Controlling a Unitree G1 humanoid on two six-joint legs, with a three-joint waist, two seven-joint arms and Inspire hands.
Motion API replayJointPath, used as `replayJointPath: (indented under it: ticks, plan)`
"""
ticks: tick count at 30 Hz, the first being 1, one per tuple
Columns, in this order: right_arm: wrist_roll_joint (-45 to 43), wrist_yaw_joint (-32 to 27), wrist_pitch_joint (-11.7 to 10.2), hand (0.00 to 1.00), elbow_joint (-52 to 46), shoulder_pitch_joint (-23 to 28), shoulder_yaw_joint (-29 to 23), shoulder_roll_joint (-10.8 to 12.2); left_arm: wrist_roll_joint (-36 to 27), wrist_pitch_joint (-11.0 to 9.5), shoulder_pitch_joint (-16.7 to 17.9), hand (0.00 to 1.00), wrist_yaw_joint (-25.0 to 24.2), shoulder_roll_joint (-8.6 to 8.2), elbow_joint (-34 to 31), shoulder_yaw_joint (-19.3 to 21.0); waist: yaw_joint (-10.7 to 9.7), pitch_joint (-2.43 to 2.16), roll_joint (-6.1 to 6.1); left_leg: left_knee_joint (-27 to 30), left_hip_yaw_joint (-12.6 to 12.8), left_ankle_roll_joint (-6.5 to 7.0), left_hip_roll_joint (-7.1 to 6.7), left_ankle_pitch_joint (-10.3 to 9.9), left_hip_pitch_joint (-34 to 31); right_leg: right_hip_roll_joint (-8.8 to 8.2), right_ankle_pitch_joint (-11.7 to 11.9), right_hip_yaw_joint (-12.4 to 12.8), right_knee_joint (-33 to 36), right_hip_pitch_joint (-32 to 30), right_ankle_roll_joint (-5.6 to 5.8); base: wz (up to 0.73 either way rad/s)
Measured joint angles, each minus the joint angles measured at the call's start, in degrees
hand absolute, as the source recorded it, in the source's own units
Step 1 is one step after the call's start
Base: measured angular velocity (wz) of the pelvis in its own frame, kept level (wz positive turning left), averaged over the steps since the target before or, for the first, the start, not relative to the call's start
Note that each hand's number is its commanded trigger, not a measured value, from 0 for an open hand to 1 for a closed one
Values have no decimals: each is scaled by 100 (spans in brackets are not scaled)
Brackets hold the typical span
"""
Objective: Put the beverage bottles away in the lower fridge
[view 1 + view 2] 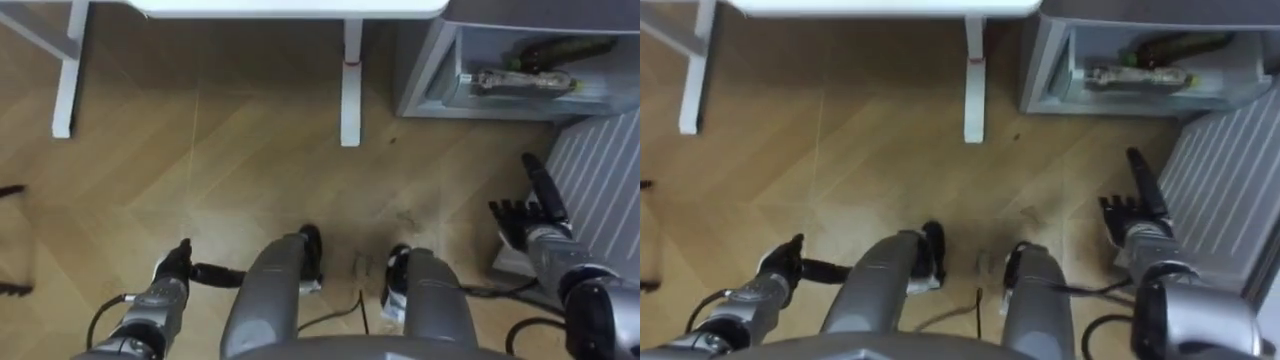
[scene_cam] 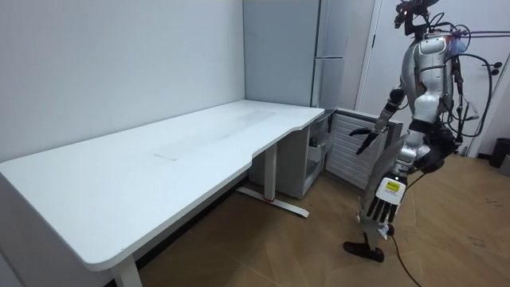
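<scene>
Two drinks lie on their sides on a shelf inside the lower fridge, whose front stands open: a pale labelled bottle near the shelf's front edge and a green bottle behind it, toward the back. Neither of my hands holds anything, so I judge the loading done as far as I can see. What is left is probably to close the fridge.

My right hand is raised in front of the fridge and below its opening, well apart from the bottles. Its fingers are straight and spread and grasp nothing. Just beside it on my right is a ribbed grey panel, perhaps the fridge door, though I cannot tell.

My left hand hangs low at my left side over the wooden floor, relaxed with loose fingers. The white counter has its near edge ahead of me, left of the fridge.
</scene>
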Motion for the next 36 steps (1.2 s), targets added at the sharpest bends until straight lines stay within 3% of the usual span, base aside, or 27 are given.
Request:
replayJointPath:
  ticks: [4, 8, 12, 14, 16, 23, 26, 30, 36]
  plan:
    - [105, -109, -86, 0, -226, -431, 102, -281, -98, -17, -212, 0, 169, 196, -55, -313, 21, 35, -156, 601, -12, 1, 14, -82, -759, -48, -186, 80, 703, -794, -95, 3]
    - [251, -192, -215, 0, -410, -824, 101, -455, -198, -128, -247, 0, 367, 258, -59, -525, 26, 27, -179, 1314, -111, -36, 68, -301, -1378, -31, -375, 79, 1330, -1354, -152, -2]
    - [245, -194, -250, 0, -654, -968, 270, -704, -185, -32, -92, 0, 576, 278, -151, -587, 37, 24, -197, 1934, -107, -9, 87, -525, -1806, -68, -602, 162, 1944, -1778, -144, 0]
    - [242, -197, -266, 0, -720, -1105, 508, -932, -185, 30, -30, 0, 656, 321, -177, -765, 12, 24, -214, 2303, -79, 22, 39, -655, -2064, -182, -780, 203, 2374, -2046, -143, 12]
    - [252, -198, -277, 0, -856, -1106, 543, -1020, -188, 53, -20, 0, 657, 362, -191, -885, 1, 22, -224, 2550, -121, 17, 5, -738, -2228, -243, -919, 190, 2634, -2170, -139, 19]
    - [234, -179, -321, 0, -1322, -1118, 780, -1045, -197, 162, 372, 0, 586, 578, -590, -995, -54, 18, -470, 3542, -209, 14, 6, -1194, -2644, -352, -1449, 186, 3593, -2468, -152, 9]
    - [236, -172, -322, 0, -1530, -1117, 909, -1050, -197, 223, 571, 0, 568, 586, -812, -995, -57, 14, -478, 3766, -234, 19, 10, -1323, -2716, -365, -1572, 186, 3784, -2502, -143, 0]
    - [245, -174, -333, 0, -1797, -1119, 996, -1055, -197, 268, 779, 0, 558, 611, -1120, -994, -44, 10, -503, 3804, -225, 28, -4, -1339, -2779, -445, -1613, 158, 3842, -2553, -171, 4]
    - [229, -185, -446, 0, -1808, -1119, 1271, -1080, -198, 295, 1143, 0, 472, 799, -1517, -985, -18, 11, -588, 3801, -224, 26, -13, -1339, -2808, -458, -1618, 169, 3852, -2598, -186, -1]
